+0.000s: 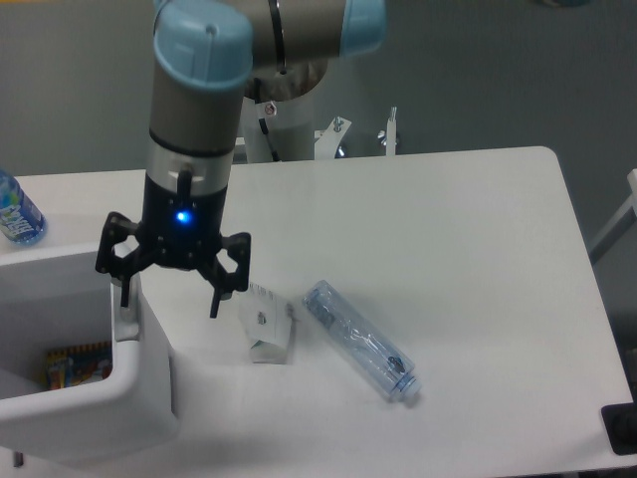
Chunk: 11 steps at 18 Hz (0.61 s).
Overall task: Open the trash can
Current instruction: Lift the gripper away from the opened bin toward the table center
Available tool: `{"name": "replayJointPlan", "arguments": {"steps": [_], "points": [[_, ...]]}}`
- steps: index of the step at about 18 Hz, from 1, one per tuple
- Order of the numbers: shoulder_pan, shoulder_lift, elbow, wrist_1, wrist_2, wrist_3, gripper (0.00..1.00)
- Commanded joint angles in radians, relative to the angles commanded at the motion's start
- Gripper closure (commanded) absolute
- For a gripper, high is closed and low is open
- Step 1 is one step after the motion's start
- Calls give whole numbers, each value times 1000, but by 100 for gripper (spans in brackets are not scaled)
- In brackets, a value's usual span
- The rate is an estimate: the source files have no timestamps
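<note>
White table [448, 219]; open trash can [100, 388] under spread jaws [169, 299].

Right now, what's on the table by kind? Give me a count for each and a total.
Trash cans: 1, the white trash can, lid open, something colourful inside
Plastic bottles: 2, a clear bottle lying on its side and a blue-labelled bottle at the left edge
Small white cartons: 1, the carton beside the bin
Total: 4
</note>
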Motion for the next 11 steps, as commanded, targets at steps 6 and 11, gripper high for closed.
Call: {"name": "replayJointPlan", "arguments": {"steps": [6,11], "points": [[84,0,26,0,214,54,0],[166,3,-24,-6,324,242,0]]}}
